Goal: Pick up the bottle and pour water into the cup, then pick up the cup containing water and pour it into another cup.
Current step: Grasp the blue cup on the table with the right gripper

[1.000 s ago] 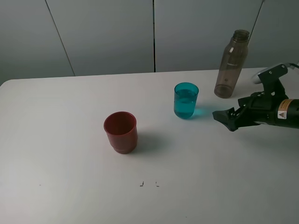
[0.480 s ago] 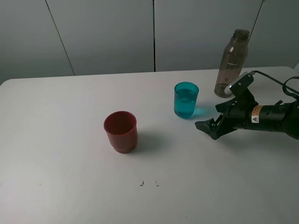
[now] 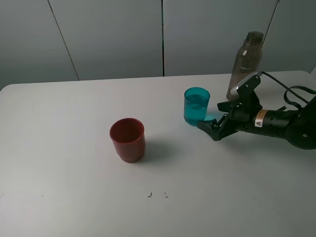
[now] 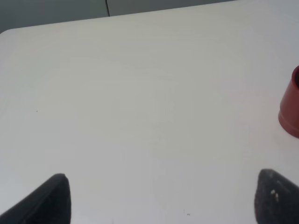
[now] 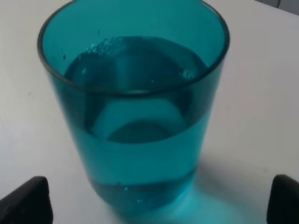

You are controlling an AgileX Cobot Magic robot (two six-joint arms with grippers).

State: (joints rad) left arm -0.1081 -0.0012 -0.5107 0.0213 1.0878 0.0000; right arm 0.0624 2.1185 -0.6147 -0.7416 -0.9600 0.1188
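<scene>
Two fingers of the right gripper [image 3: 211, 116] are spread wide and nothing is held between them. The translucent teal tumbler [image 3: 197, 106] is set just ahead of these fingers, centred on the gap between them; in the right wrist view the two dark fingertips [image 5: 25, 200] are seen on either side of its base, and no contact can be made out. The tumbler is stood upright on the white table [image 3: 74, 197], its long axis vertical and its mouth pointed upward, and it is filled past the halfway mark with water [image 5: 140, 140]. The smoky grey-brown bottle [image 3: 244, 66] is stood upright behind the right fingers, its narrow neck pointed upward and its base partly hidden by the gripper body. The dark red cup [image 3: 127, 139] is placed well beyond the tumbler from the right fingers, upright, mouth upward. The fingers of the left gripper [image 4: 161, 200] are likewise spread wide over bare table with nothing gripped, and only an edge of the red cup is seen ahead of them, off to one side.
</scene>
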